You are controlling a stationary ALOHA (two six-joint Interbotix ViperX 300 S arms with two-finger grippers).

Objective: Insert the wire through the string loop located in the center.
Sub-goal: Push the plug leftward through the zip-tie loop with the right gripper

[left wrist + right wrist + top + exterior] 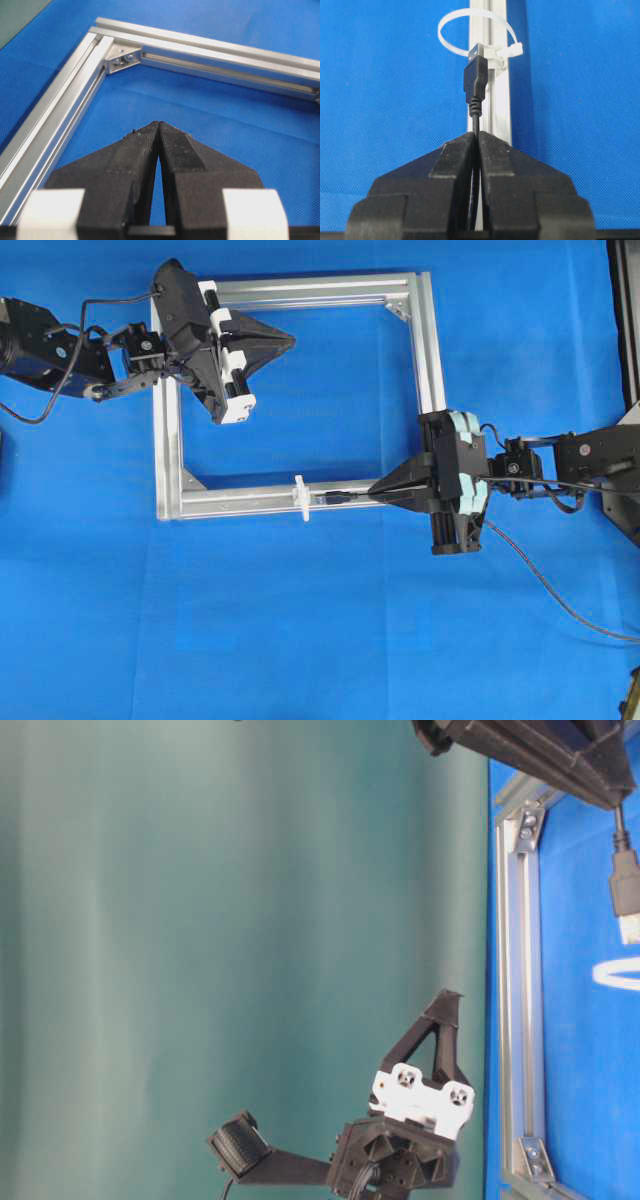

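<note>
Thin black wire [560,600] ending in a black USB plug [475,79] with a silver metal tip, held straight along the silver frame bar [240,502], tip positioned just before the string loop [472,31], a white upright zip-tie ring fastened to that bar.

Overhead: looks straight down on the whole silver frame [300,400] and both arms.
Table-level: low, turned sideways, along the blue table [570,1020]; shares the frame's bar.
Left wrist: close behind the left gripper [159,125], facing a frame corner.
Right wrist: close behind the right gripper [479,134], facing the string loop [475,30].
</note>
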